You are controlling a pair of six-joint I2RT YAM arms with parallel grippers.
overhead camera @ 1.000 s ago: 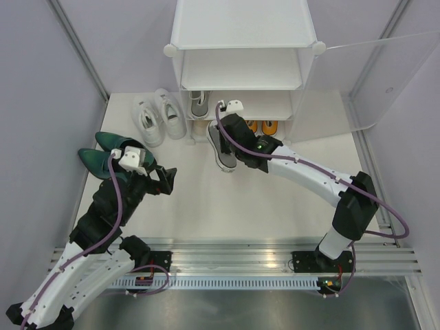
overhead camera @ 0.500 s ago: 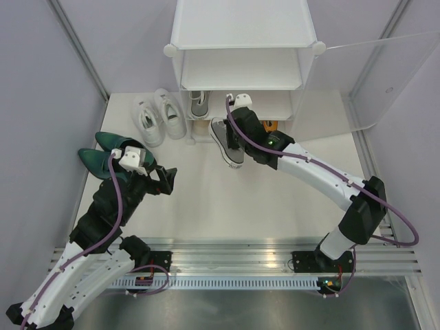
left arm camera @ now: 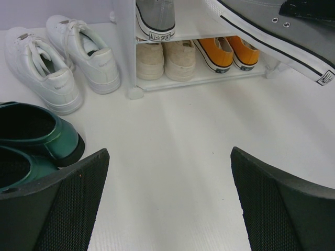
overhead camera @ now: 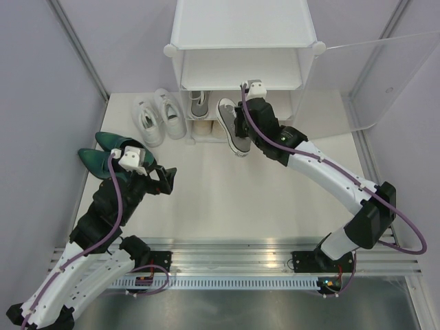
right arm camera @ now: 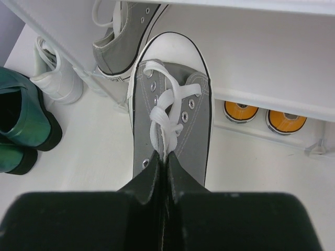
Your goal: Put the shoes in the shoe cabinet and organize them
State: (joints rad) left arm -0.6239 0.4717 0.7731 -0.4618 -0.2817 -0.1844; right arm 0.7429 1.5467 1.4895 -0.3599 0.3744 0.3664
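Read "ALL SPORT" on the heel patch of the grey canvas shoe (left arm camera: 155, 18) standing on a shelf of the shoe cabinet (overhead camera: 240, 65); could not read the patch on its mate. Found that mate, the second grey canvas lace-up (right arm camera: 170, 104), lifted off the table (overhead camera: 275, 185) in the right gripper (right arm camera: 162, 159). Saw its jaws pinched almost together on the white laces and tongue, with the white rubber toe cap at the front edge of the same shelf, just beside the first shoe. Found the left gripper (left arm camera: 167, 157) gaping fully, gripping nothing, above bare table towards the left edge. Counted ten shoes, two of each kind:
- grey canvas with metal eyelets
- orange canvas pair (left arm camera: 227, 51) with white rubber rims, beside the cream pair (left arm camera: 165, 58) on the lowest shelf
- smooth white sneakers (left arm camera: 63, 68) on the table by the cabinet's left post
- glossy dark green pointed shoes (left arm camera: 57, 144) at the table's left edge

Noted white panels and round corner connectors on the cabinet.
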